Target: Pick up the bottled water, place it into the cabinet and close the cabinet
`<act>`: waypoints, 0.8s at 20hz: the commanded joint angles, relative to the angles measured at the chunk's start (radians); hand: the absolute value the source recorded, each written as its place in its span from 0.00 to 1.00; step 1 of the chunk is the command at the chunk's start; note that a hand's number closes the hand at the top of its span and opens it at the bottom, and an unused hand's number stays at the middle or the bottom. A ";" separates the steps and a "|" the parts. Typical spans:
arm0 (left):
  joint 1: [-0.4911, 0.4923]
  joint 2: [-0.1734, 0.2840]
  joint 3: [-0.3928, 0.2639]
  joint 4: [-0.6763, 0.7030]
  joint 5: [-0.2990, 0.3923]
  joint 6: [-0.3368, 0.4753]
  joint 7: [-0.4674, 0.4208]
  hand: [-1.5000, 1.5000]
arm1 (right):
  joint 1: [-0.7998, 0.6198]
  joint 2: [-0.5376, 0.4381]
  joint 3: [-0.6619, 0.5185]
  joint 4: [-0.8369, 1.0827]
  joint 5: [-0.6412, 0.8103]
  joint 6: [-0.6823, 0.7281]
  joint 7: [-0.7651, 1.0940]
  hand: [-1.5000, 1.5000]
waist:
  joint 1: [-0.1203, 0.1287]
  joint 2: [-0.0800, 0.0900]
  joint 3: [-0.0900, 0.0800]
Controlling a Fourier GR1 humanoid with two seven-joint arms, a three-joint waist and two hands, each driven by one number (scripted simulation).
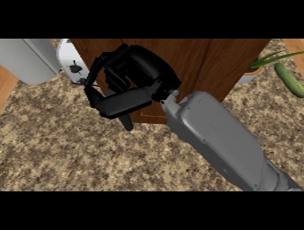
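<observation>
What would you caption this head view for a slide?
Right robot hand at the wooden cabinet on a speckled counter, cucumber off to the right.

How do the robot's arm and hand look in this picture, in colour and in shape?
The right forearm is a smooth, light grey, boxy shell with rounded edges. The right hand is glossy black, built from blocky segments and thin finger links. No cables or markings show.

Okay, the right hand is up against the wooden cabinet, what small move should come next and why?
Probably push the right hand a little further against the wooden cabinet. The hand lies on the cabinet front, no bottle shows on the counter, and whether the door is fully closed cannot be told.
</observation>
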 commanded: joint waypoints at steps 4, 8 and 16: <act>-0.030 0.007 0.034 -0.008 0.017 0.001 0.048 0.00 | -0.060 -0.063 -0.107 0.125 0.075 -0.066 -0.026 1.00 | -0.008 0.012 0.002; -0.035 0.003 0.031 0.008 0.026 -0.033 0.048 0.00 | -0.036 -0.071 -0.121 0.136 0.090 -0.070 -0.071 1.00 | -0.011 0.014 0.002; -0.083 -0.017 -0.001 -0.017 -0.005 0.003 0.072 0.00 | -0.078 -0.119 -0.162 0.170 0.104 -0.044 -0.097 0.00 | -0.013 0.019 0.002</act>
